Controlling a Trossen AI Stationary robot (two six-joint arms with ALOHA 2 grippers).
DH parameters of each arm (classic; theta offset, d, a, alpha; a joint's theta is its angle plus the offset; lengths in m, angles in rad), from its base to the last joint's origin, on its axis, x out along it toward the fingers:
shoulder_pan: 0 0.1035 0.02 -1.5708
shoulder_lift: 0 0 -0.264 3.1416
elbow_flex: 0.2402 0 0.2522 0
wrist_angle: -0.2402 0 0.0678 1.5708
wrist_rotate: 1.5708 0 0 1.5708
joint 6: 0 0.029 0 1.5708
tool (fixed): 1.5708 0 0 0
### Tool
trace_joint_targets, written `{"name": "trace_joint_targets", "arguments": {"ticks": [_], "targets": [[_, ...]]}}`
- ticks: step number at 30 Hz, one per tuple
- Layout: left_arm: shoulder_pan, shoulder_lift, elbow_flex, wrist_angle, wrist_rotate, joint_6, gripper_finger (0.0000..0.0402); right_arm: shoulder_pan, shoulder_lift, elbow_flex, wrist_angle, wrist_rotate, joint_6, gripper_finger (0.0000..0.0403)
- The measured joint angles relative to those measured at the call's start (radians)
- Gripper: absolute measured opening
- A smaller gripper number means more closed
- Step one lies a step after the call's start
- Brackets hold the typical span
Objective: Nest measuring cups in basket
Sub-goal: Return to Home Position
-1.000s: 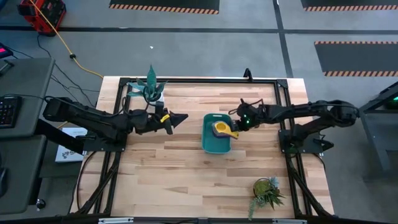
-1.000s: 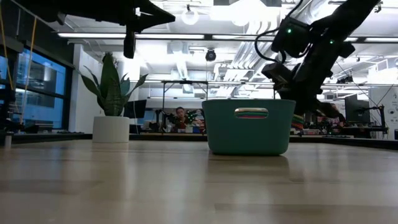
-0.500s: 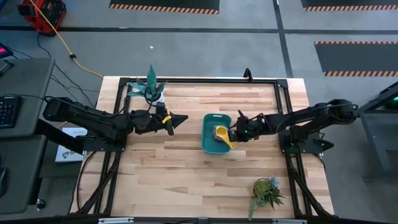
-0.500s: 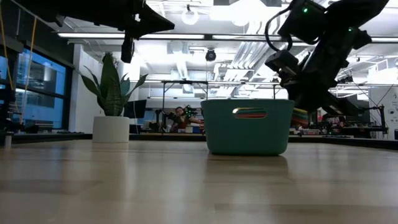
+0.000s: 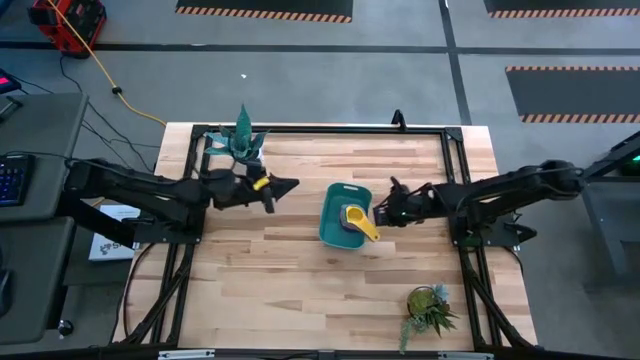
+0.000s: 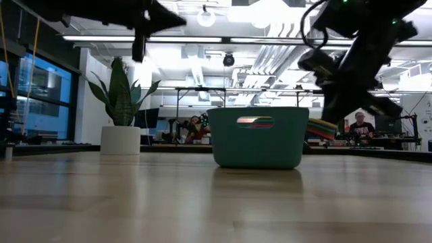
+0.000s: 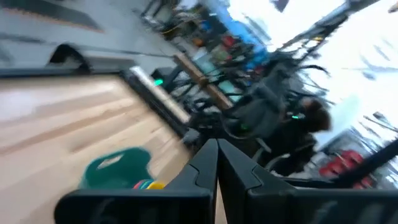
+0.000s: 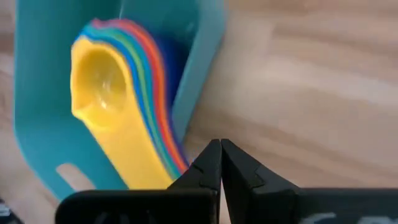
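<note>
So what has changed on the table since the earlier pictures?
The basket slid a little toward the left arm and turned slightly, with the stacked measuring cups inside. The right hand, shut and empty, drew back just outside its rim. The left hand stayed raised, shut, about where it was.

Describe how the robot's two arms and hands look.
Both arms are dark, slim and jointed. The left arm carries a yellow patch near its wrist, and the left hand tapers to a point. The right arm has a black cable looping by its wrist. The right hand has two dark wedge-shaped fingers.
</note>
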Motion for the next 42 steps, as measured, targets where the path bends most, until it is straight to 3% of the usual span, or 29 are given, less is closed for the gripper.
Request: {"name": "trace_joint_targets", "arguments": {"ticks": [6,14,23,36,42], "targets": [[0.042,-0.152,0.001,-0.099,0.084,0.088,0.0000,-0.021,-0.252,0.000,-0.146,0.094,-0.092,0.0000],[0.047,-0.363,0.000,-0.143,0.084,0.297,0.0000,0.008,-0.519,0.000,0.131,0.307,-0.480,0.0000],[0.047,-0.506,0.000,-0.259,0.082,0.441,0.0000,0.003,-0.531,0.000,0.420,0.328,-0.788,0.0000],[0.088,-0.823,-0.004,-0.654,0.136,0.422,0.0000,0.002,-0.517,0.000,0.415,0.308,-0.819,0.0000],[0.065,-0.967,-0.192,-0.516,0.147,0.352,0.0000,0.002,-0.516,0.000,0.403,0.281,-0.818,0.0000]]}}
